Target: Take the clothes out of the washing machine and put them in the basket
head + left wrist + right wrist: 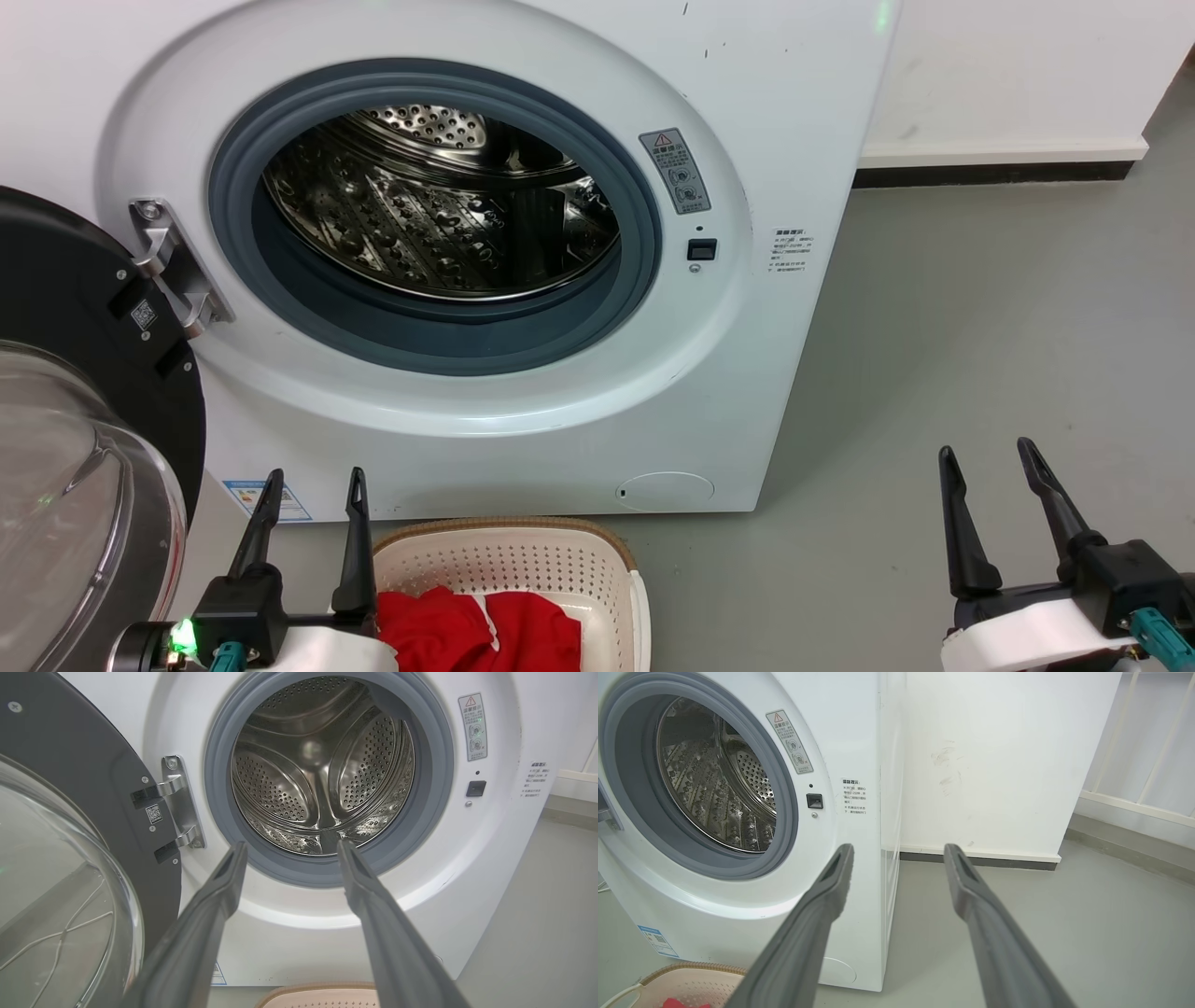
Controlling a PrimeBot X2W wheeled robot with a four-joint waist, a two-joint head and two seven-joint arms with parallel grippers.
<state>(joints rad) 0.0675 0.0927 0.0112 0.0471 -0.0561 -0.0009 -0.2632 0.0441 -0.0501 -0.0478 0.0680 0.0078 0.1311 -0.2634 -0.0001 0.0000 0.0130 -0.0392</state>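
Lying in the basket [523,567], the clothes [476,630] appear to you as a red heap at its bottom, just below the washing machine [775,392], whose door [75,299] stands swung wide at left. You see the left end effector [315,478] released just beside the basket, and the right end effector [987,450] likewise released, well apart over the grey floor [980,308].

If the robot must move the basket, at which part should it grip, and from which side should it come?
Likely the basket by its brown rim at the far end, from above, one pincer finger inside the wall, one outside. The rim there is a thin bare edge; the red clothes lie at the near end.
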